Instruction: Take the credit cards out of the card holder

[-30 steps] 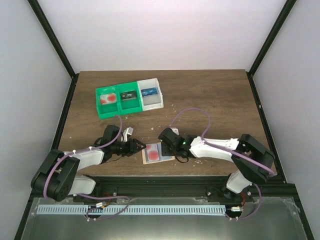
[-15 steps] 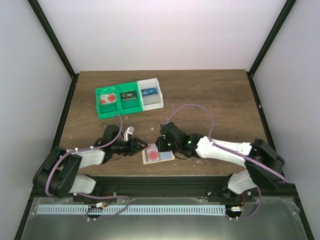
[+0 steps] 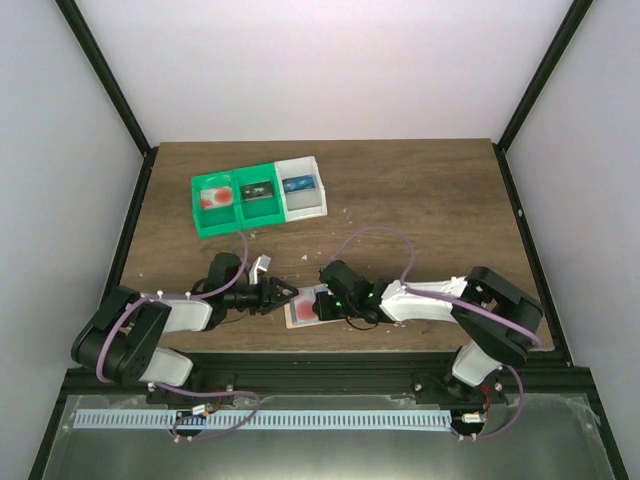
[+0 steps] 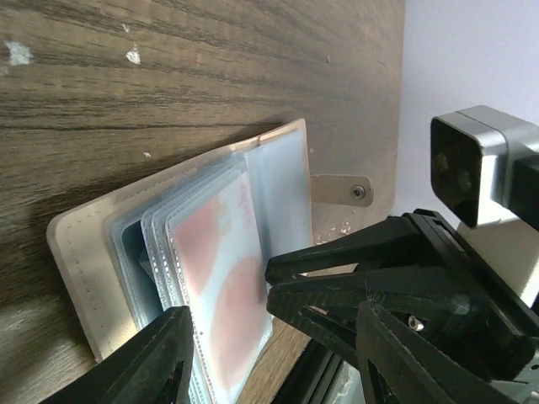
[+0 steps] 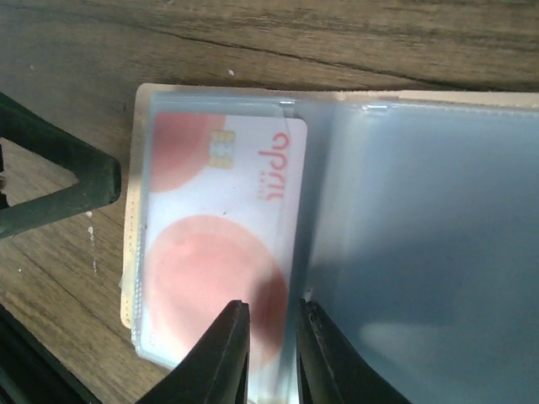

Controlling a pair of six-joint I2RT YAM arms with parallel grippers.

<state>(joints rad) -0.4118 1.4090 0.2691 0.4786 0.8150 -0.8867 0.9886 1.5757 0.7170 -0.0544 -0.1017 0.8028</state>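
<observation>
We see the card holder [image 3: 300, 320] lying open on the table [image 3: 420, 200], in the lower centre of the top view, btw the two hands. The L hand [image 3: 286, 296] is at its left edge and it is open. In the L wrist view its fingers [image 4: 160, 362] stand wide apart, one of them over the holder's near tan border.

The R hand [image 5: 271, 307] is over the holder from the right side. Its fingers [image 5: 229, 353] are almost together, w/ only a narrow gap. The tips sit at the lower right corner of the red-white card [image 5: 215, 252]. This card is inside the top clear sleeve [image 5: 253, 108], in the left half of the R wrist view, w/ chip and red writing toward the top. Whether the R hand really pinches card or sleeve, or only presses on it, we cannot tell.

The right half of that view shows a blue-grey sleeve [image 5: 413, 219]. In the L wrist view several sleeves are fanned under the top one, and a tan strap w/ metal snap [image 4: 341, 189] sticks out at the holder's far side.

In the upper left of the top view there is a green tray [image 3: 215, 230] w/ two compartments, and a white tray [image 3: 305, 205] touches its right side. The left green compartment holds a reddish card [image 3: 213, 197], the right one a dark card [image 3: 258, 190], and the white tray a blue card [image 3: 297, 184]. All are well apart from the holder.
</observation>
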